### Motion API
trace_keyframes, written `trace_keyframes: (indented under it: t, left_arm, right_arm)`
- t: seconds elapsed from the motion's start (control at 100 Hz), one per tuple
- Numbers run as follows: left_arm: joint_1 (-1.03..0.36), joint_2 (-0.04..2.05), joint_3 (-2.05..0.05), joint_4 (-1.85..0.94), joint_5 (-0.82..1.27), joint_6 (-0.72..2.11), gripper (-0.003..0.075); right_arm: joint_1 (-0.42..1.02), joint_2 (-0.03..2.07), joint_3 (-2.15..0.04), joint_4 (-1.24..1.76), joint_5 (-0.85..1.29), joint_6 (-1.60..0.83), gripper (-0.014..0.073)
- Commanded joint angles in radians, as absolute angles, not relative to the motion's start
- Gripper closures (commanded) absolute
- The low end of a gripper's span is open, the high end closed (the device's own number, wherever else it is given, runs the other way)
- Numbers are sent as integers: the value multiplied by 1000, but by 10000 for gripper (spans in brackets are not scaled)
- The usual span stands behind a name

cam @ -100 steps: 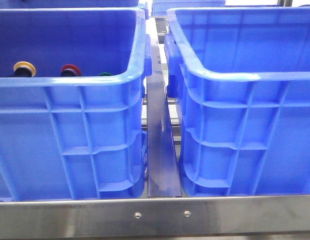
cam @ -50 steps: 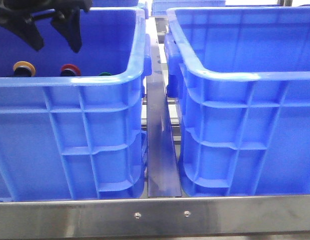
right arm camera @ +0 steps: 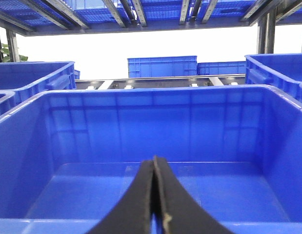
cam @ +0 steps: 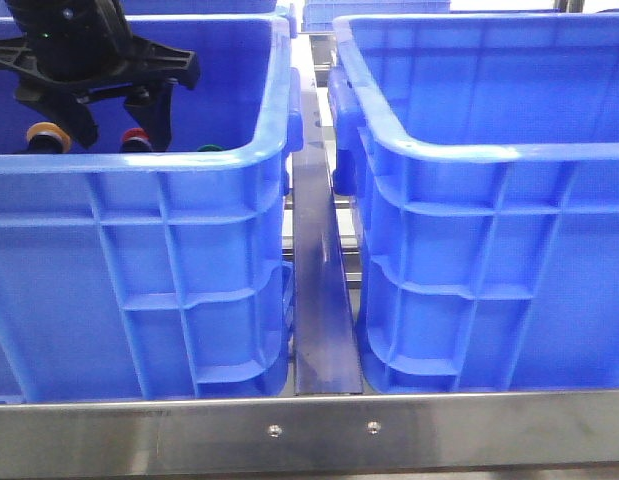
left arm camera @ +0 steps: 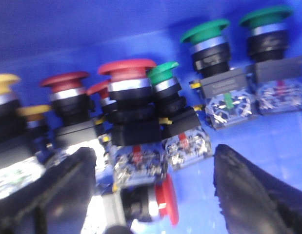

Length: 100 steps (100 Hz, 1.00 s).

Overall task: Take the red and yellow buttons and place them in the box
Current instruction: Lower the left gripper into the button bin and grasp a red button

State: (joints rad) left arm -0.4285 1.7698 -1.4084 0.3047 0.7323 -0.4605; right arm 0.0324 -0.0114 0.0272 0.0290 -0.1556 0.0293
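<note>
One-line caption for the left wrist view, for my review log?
Open left gripper hovering over clustered red, green and yellow push buttons in the blue crate.

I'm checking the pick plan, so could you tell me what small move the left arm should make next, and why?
Probably lower the open left gripper a little further and close on the red-capped push button lying on its side. It lies between the spread fingers, and no button is gripped yet. The right gripper is shut over the empty large blue plastic crate.
</note>
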Motion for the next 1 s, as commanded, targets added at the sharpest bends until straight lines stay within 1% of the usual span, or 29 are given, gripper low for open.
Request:
trace_keyframes:
  t: [0.0, 0.15, 0.62, 0.71, 0.76, 0.83, 0.95, 0.99]
  left_arm:
    - [-409, 1736, -1443, 315, 675, -480, 247]
    - [-382, 1751, -1443, 303, 664, -480, 247]
    - [-380, 1811, -1443, 303, 633, -477, 247]
    - [-380, 1816, -1443, 303, 627, -477, 261]
    - [-380, 1816, -1443, 303, 626, -477, 294]
    - [-380, 1816, -1443, 305, 626, -477, 383]
    - [-380, 1813, -1443, 307, 635, -476, 607]
    - [-380, 1808, -1443, 307, 638, -471, 665]
  right_arm:
    - [29, -29, 33, 18, -236, 22, 662]
    - [29, -29, 33, 18, -236, 22, 662]
    - [29, -29, 33, 18, -236, 22, 662]
    - [29, -29, 33, 18, -236, 22, 662]
    - [29, -29, 33, 18, -236, 22, 662]
    - [29, -29, 33, 18, -236, 22, 662]
    - [29, -29, 33, 18, -236, 22, 662]
    - [29, -29, 33, 18, -236, 22, 662]
